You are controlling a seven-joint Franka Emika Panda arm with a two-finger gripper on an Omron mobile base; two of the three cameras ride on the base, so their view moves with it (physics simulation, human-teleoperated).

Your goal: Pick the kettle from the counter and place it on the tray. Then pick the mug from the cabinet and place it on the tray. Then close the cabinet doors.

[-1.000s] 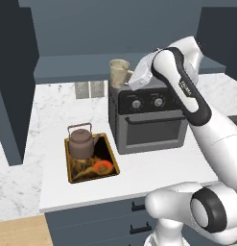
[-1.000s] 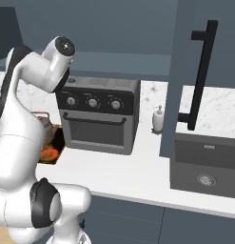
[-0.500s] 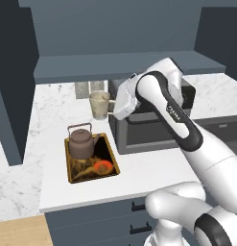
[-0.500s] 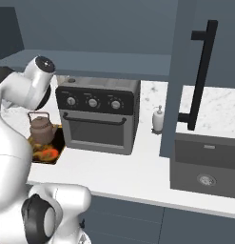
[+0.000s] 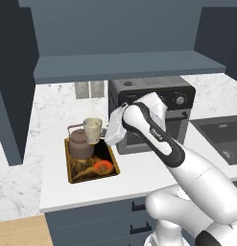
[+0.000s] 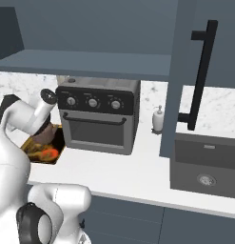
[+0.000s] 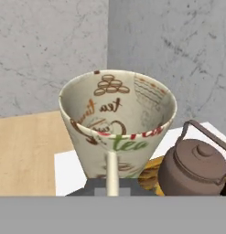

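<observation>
Gripper (image 5: 101, 132) pinching mug (image 5: 92, 129) from the side, fingers likely clamped on its wall or handle; contact itself hidden. Mug upright, cream glazed ceramic, flared rim, brown lettering inside, held high above tray's (image 5: 71, 178) nearer part, in front of kettle (image 5: 80, 145). Kettle squat, matte brown, thin arched handle, seated at tray's far left corner. Free tray surface lies below. Beyond, cabinet (image 5: 120, 67) open.

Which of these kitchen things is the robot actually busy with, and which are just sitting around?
Part of the job:
- mug, held in the gripper
- kettle, on the tray
- open cabinet
- cabinet door
- counter

Just sitting around:
- countertop oven
- soap dispenser
- sink
</observation>
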